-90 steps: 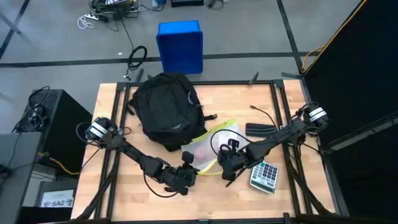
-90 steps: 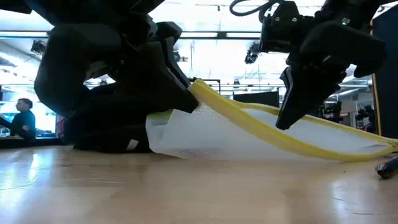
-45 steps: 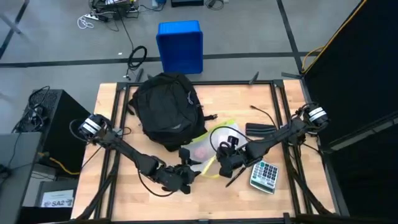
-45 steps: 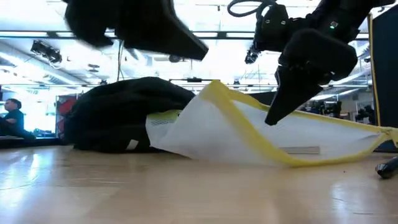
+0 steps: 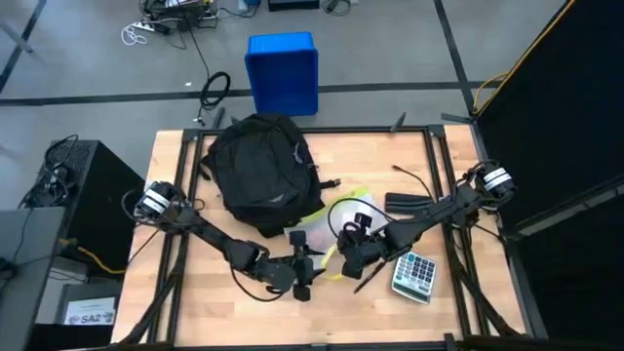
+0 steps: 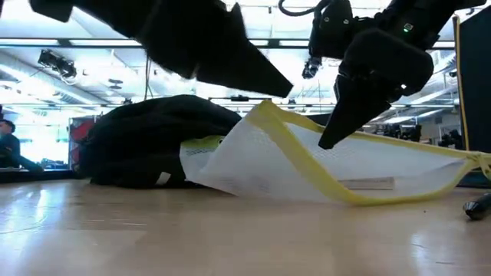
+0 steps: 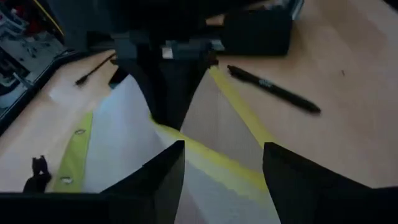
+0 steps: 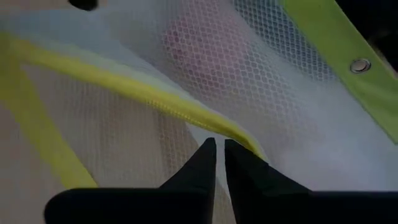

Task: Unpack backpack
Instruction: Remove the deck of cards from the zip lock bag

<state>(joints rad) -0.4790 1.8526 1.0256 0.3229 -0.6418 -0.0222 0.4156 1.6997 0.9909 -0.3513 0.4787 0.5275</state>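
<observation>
The black backpack (image 5: 258, 175) lies at the table's far left. A white mesh pouch with yellow trim (image 5: 336, 229) lies beside it, its far side against the backpack (image 6: 146, 149). My right gripper (image 5: 349, 261) is shut on the pouch's yellow edge and holds it raised (image 6: 326, 142). My left gripper (image 5: 302, 278) hovers open just above the pouch's near end (image 7: 224, 180). The yellow edge runs below and between its fingers without touching them. In the low view the left gripper is the dark mass (image 6: 253, 69) over the pouch's raised peak. My right gripper pinches the pouch's yellow trimmed edge (image 8: 245, 144) between its two fingertips. The fingers slant down from the table's right. The pinched edge is lifted into a ridge (image 6: 265, 107), while the rest of the pouch lies on the table.
A calculator (image 5: 414, 276) lies near the right arm, with a flat black case (image 5: 408, 202) beyond it. A black pen (image 7: 273, 93) lies on the wood next to the pouch. A blue bin (image 5: 283, 73) stands on the floor beyond the far edge. A person (image 6: 9, 149) shows in the room behind.
My left gripper has come away from the pouch's yellow edge, risen, and swung toward the table's right, turning to face the pouch. The edge's peak has dropped back and shifted right, now held up only by my right gripper, which has edged left.
</observation>
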